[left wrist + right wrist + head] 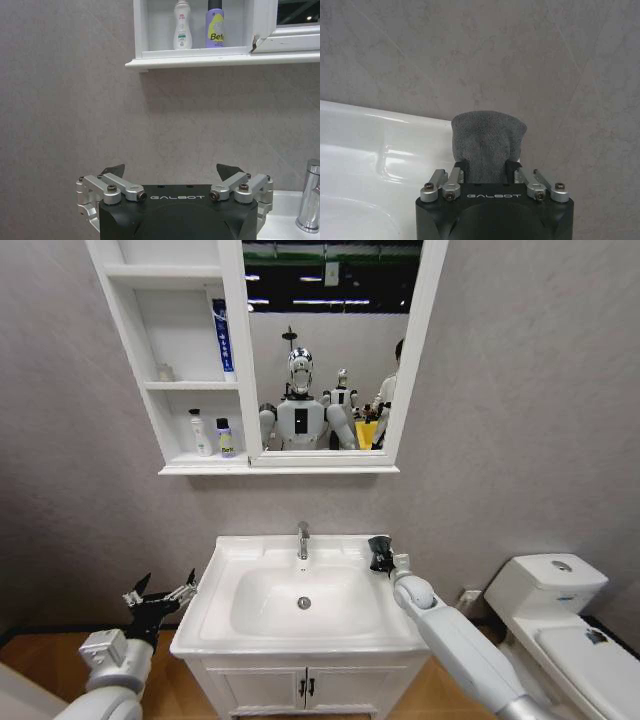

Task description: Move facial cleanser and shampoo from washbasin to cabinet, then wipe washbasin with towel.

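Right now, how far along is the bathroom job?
Done: two bottles stand on the cabinet bottom shelf, and the washbasin rim is bare. In hand: the right gripper, over the basin's back right corner, has its jaws opening around the towel. The left gripper hangs open beside the basin. Left: wiping the basin.

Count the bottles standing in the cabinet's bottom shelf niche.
2. A white plastic bottle stands on the left of the white wall cabinet's bottom niche, and a purple bottle with a dark cap stands close beside it on the right.
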Tool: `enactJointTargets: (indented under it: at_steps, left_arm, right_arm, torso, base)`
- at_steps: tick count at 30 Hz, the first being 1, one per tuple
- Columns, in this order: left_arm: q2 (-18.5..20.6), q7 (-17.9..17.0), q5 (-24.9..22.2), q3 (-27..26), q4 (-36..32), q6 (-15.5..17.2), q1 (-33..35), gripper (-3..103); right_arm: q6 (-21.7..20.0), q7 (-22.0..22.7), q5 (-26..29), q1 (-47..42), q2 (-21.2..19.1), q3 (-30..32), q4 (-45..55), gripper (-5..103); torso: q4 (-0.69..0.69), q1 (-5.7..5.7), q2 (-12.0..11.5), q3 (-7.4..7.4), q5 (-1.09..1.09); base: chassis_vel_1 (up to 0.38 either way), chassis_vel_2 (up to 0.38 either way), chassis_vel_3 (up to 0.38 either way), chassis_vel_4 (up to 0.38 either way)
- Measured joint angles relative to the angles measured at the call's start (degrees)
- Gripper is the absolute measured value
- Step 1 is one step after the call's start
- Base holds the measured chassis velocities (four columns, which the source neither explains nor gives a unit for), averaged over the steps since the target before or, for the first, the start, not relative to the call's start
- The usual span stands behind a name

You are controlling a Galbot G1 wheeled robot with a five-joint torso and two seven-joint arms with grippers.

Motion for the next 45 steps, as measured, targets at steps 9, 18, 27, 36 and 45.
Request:
enactJointTargets:
  at_steps: [9,18,27,36,45]
  left_arm:
    - [0.0,0.0,0.0,0.0,0.0,0.0,0.0,100]
    - [0.0,0.0,0.0,0.0,0.0,0.0,0.0,100]
    - [0.0,0.0,0.0,0.0,0.0,0.0,0.0,100]
    - [0.0,-0.01,0.0,0.0,0.0,0.0,0.0,100]
    - [0.0,0.0,0.0,0.0,0.01,-0.01,-0.01,100]
  right_arm:
    - [2.89,-1.71,-0.06,-1.06,-0.3,0.96,-0.63,76]
    - [3.92,-1.13,-0.84,-0.43,-0.46,0.26,-0.75,99]
    - [4.98,2.61,-1.16,-1.14,-1.94,0.42,3.54,100]
    - [0.8,11.31,0.4,-20.76,-5.38,10.52,30.64,100]
    - [-0.7,10.81,-14.4,-46.51,1.19,19.59,50.68,100]
  torso:
    - [-0.01,0.0,0.0,0.0,0.01]
    - [0.0,0.0,0.0,0.0,0.0]
    - [0.01,0.0,0.0,0.0,0.0]
    - [-0.01,-0.02,0.0,-0.01,0.0]
    - [-0.02,0.0,0.0,-0.01,-0.01]
  base:
    - [0.0,0.0,0.0,0.0]
    - [0.0,0.0,0.0,0.0]
    - [0.0,0.0,0.0,0.0]
    - [0.0,0.0,0.0,0.0]
    - [0.014,-0.009,-0.009,0.008]
